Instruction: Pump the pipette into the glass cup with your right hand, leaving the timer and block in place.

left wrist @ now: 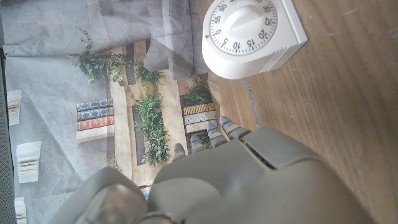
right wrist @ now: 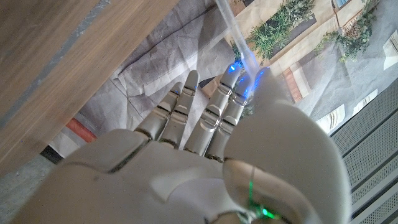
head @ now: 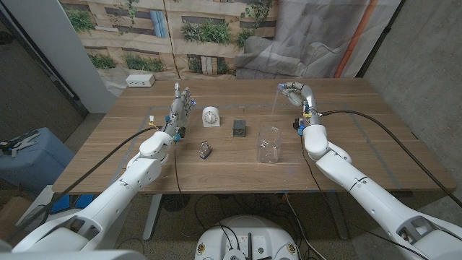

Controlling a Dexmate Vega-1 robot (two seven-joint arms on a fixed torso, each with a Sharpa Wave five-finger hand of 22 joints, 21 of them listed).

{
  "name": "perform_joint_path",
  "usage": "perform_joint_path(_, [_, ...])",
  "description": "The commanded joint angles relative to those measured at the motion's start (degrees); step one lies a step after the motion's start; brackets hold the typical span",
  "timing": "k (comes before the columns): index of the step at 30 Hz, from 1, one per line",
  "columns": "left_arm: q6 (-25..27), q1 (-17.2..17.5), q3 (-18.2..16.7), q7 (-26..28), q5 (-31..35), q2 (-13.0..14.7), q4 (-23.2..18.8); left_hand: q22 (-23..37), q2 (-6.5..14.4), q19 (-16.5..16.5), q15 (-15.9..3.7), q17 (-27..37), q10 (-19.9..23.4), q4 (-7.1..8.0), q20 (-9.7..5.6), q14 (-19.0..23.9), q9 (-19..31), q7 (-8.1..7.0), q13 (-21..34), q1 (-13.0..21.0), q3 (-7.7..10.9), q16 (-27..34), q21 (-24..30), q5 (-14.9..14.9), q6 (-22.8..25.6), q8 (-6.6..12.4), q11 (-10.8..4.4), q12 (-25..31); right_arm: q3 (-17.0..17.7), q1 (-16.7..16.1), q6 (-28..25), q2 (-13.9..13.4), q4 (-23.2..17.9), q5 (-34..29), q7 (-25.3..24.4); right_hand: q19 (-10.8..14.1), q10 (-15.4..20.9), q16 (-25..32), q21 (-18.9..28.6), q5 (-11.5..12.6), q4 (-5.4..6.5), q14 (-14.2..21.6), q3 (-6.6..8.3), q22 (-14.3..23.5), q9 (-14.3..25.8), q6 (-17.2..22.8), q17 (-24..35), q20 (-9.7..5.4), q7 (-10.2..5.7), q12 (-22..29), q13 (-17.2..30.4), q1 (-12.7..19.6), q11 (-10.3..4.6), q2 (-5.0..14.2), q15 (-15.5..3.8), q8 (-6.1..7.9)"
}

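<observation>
Pipette (head: 278, 102), seemingly pinched in right-hand fingers (head: 289, 92), hangs beyond glass cup (head: 269, 144), timer (head: 211, 115), block (head: 239, 128).

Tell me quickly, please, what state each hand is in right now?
Left hand: open, holding nothing, beside the timer.
Right hand: holding the pipette, raised beyond the glass cup.

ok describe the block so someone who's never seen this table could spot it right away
Start at the wooden table and find the row of small things across its middle. The block sits between the white round timer and the clear glass cup. It is the only dark grey, cube-shaped thing there, smaller than either neighbour.
</observation>
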Motion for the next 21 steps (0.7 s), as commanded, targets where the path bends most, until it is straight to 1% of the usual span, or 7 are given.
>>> perform_joint_path(1, [0.0, 0.0, 0.0, 0.0, 0.0, 0.0, 0.0, 0.1, 2.5, -0.4, -6.58, 0.3, -0.2, 0.01, -5.13, -0.6, 0.1, -0.33, 0.3, -0.1, -0.40, 0.3, 0.3, 0.4, -0.2, 0.33, -0.11, 0.2, -0.6, 0.2, 0.2, -0.2, 2.1, -1.0, -1.2, 0.1, -0.4, 0.1, 0.2, 0.2, -0.25, 0.5, 0.17, 0.2, 0.3, 0.1, 0.1, -0.34, -0.35, -0.3, 0.3, 0.4, 0.00, 0.33, -8.51, -0.15])
perform_joint_path(16, [0.0, 0.0, 0.0, 0.0, 0.0, 0.0, 0.0, 0.1, 2.5, -0.4, -6.62, 0.3, -0.2, 0.01, -5.14, -0.6, 0.1, -0.33, 0.3, -0.1, -0.40, 0.3, 0.3, 0.4, -0.2, 0.34, -0.11, 0.2, -1.1, 0.4, -0.3, -0.1, 3.0, -1.0, -1.6, 0.1, -0.9, 0.0, 0.2, 0.2, -0.32, 0.4, 0.17, 0.2, 0.5, 0.1, 0.1, -0.36, -0.49, -0.5, 0.2, 0.6, 0.01, 0.32, -8.60, -0.07])
perform_joint_path(21, [0.0, 0.0, 0.0, 0.0, 0.0, 0.0, 0.0, 0.1, 2.5, -0.4, -6.63, 0.3, -0.2, 0.00, -5.13, -0.6, 0.1, -0.33, 0.3, -0.1, -0.40, 0.3, 0.3, 0.4, -0.2, 0.33, -0.16, 0.2, -1.4, 0.7, 0.0, 0.2, 3.6, -1.3, -2.1, 0.3, -0.3, 0.2, 0.3, 0.2, -0.43, 0.6, 0.30, 0.2, 0.5, 0.9, 0.3, -0.49, -0.27, -0.1, 0.4, 1.1, 0.00, 0.57, -8.83, 0.23])
